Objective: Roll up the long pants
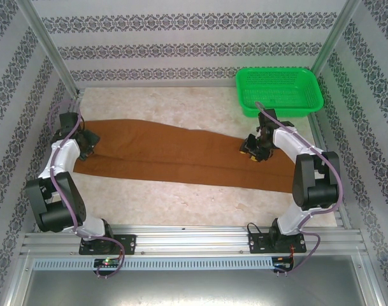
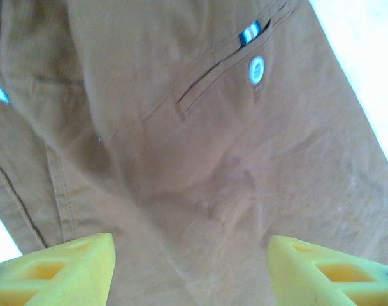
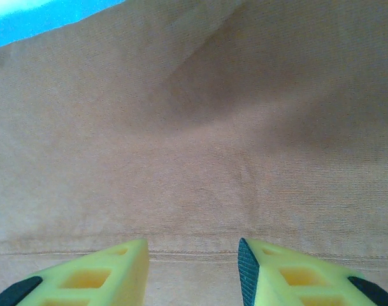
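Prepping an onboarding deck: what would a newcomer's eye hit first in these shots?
A long strip of rust-brown pants lies flat across the table, left to right, in the top view. A bright green basket sits behind its right end, at the far right corner. Both arms' yellow jaws stand open over the cloth, the left near a pale pocket button, the right near the leg end.

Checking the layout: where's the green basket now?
In the top view, the green basket sits on the table at its far right corner, just beyond the right gripper over the long pants.
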